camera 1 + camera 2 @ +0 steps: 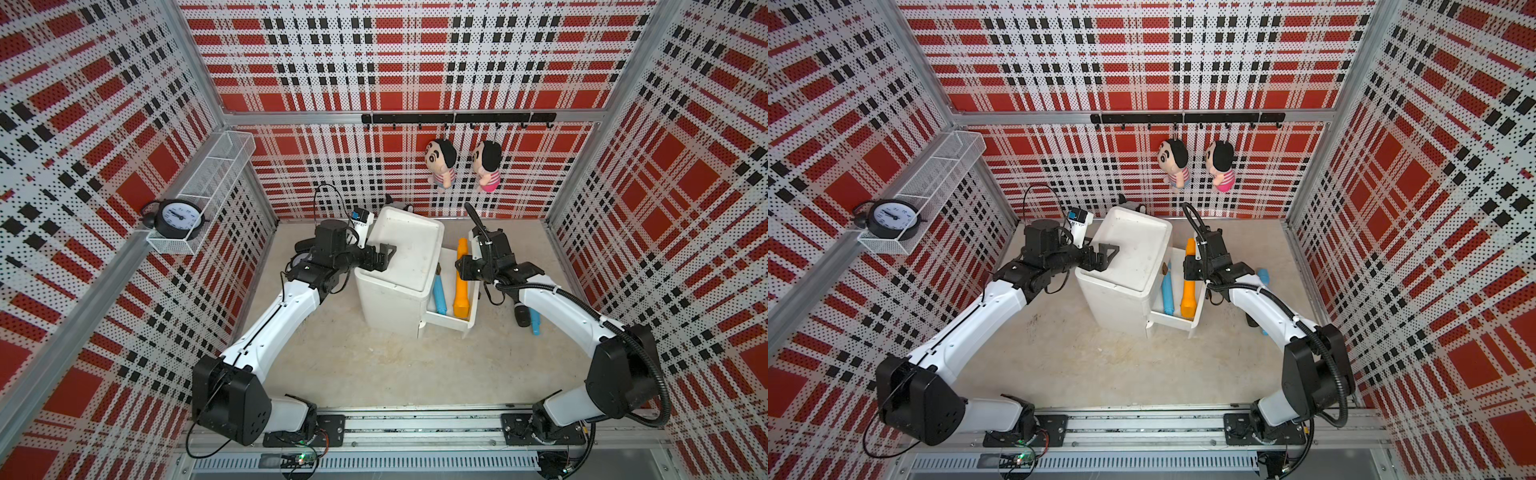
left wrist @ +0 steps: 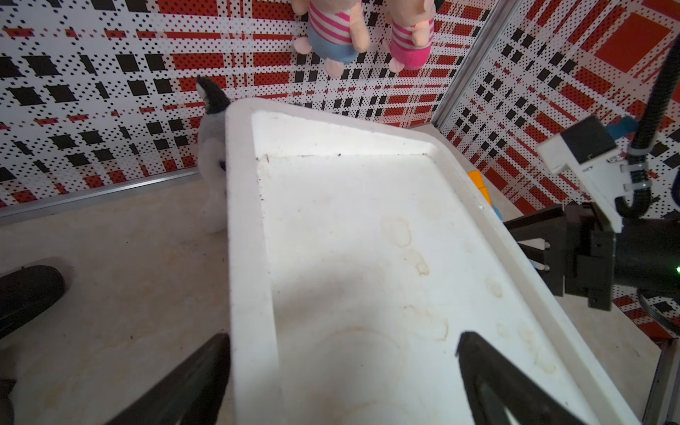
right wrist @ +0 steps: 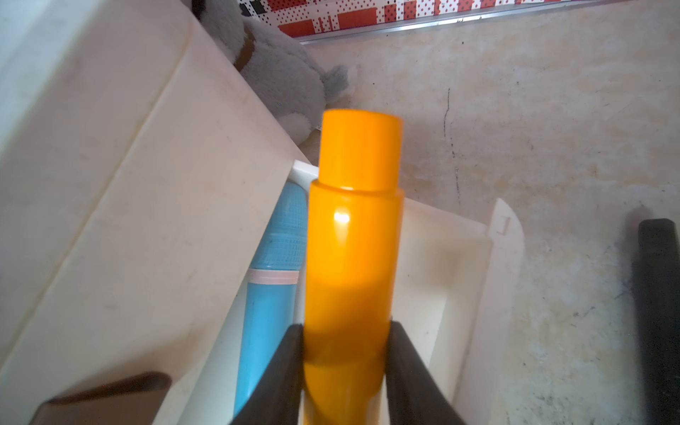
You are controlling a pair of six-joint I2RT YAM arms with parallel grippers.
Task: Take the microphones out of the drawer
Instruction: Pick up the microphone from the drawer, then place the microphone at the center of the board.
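Note:
An orange microphone (image 1: 461,286) (image 1: 1188,291) (image 3: 353,235) lies lengthwise over the open drawer (image 1: 446,323) of the white cabinet (image 1: 399,249). My right gripper (image 1: 459,266) (image 3: 346,327) is shut on its shaft. Its far end reaches past the drawer's far wall. Beside it in the drawer lies a blue microphone (image 1: 439,297) (image 3: 274,279), close against the cabinet. My left gripper (image 1: 384,255) (image 2: 342,368) is open and holds nothing. It straddles the cabinet top's left rim, one finger outside it and one over the top.
A black microphone (image 1: 521,313) and a blue one (image 1: 536,322) lie on the floor under my right arm. A grey plush toy (image 3: 279,73) sits behind the cabinet. Two dolls (image 1: 440,162) hang on the back wall. A clock (image 1: 178,216) stands in the wire shelf at left.

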